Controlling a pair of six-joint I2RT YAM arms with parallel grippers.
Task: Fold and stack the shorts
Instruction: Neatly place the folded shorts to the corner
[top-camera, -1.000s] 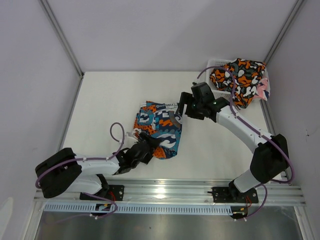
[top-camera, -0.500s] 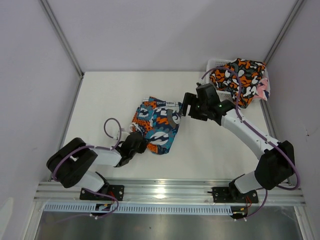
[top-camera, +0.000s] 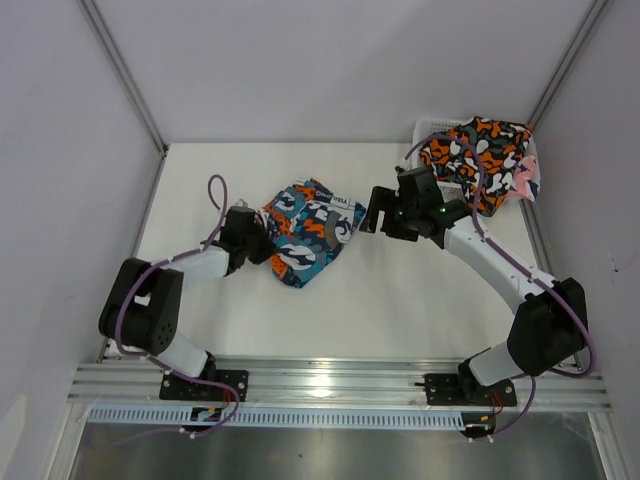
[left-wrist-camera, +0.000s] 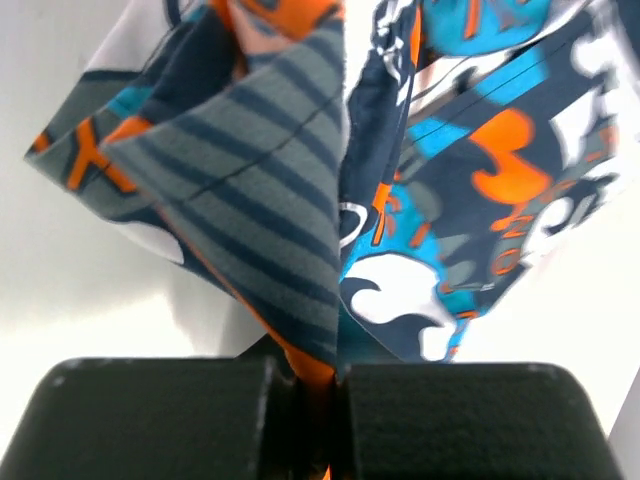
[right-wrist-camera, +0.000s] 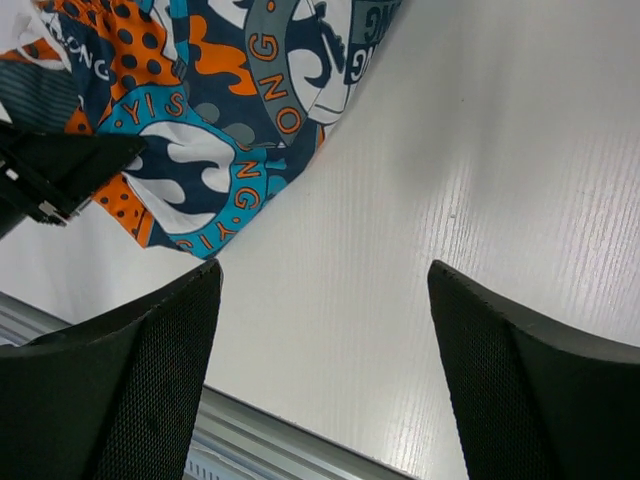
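The blue-teal-orange patchwork shorts (top-camera: 308, 232) lie bunched in the middle of the table. My left gripper (top-camera: 262, 242) is at their left edge, shut on a fold of the fabric (left-wrist-camera: 300, 250), which rises pinched between the black pads (left-wrist-camera: 160, 420). My right gripper (top-camera: 372, 210) hovers just right of the shorts, open, with only bare table between its fingers (right-wrist-camera: 120, 390); the shorts (right-wrist-camera: 230, 100) fill the upper left of its view. The orange-black-white camouflage shorts (top-camera: 475, 158) and a pink-patched pair (top-camera: 526, 180) are heaped on the white basket (top-camera: 430, 128).
The basket stands at the back right corner against the right wall. Metal rails (top-camera: 330, 385) run along the near edge behind the arm bases. The left arm's purple cable (top-camera: 214, 190) loops above the table at the left.
The left gripper closed on the shorts' edge and swung from the near side to their left, pulling the shorts back and leftward into a tighter bunch. The right gripper stayed open, shifting slightly right.
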